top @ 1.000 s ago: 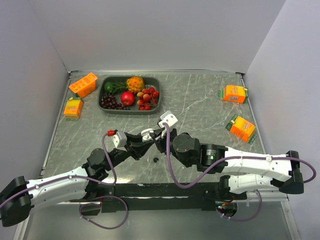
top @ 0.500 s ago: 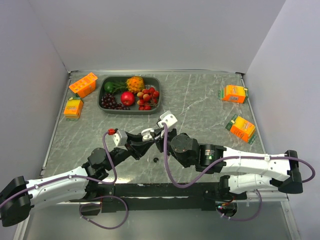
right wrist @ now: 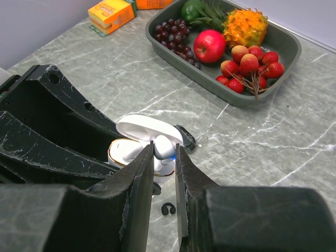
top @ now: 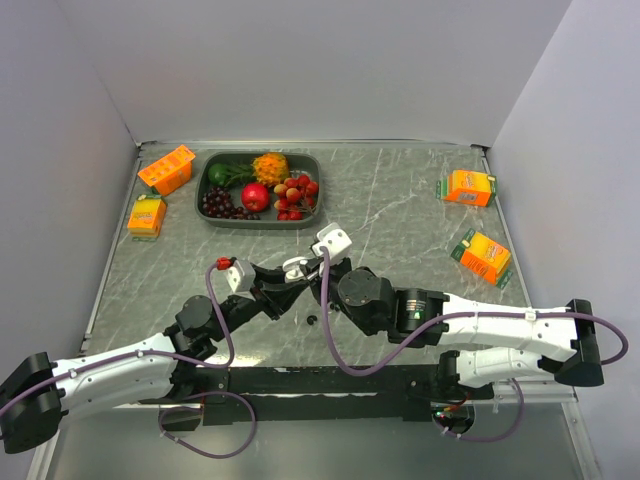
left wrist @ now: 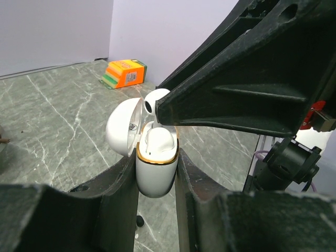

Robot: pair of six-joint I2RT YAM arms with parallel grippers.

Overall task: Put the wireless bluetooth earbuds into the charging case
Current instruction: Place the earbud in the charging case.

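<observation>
left jaws grip charging case | right jaws pinch white earbud

Illumination is even and diffuse from overhead — the table reads uniformly bright from far edge to near edge, shadows soft and short. Left wrist view: charging case and earbud sharp with a mild sheen, while the dark fingers of the left gripper are soft and underexposed. Right wrist view: fingers of the right gripper blurred in the foreground — the tray toward the top right of the view crisp.
</observation>
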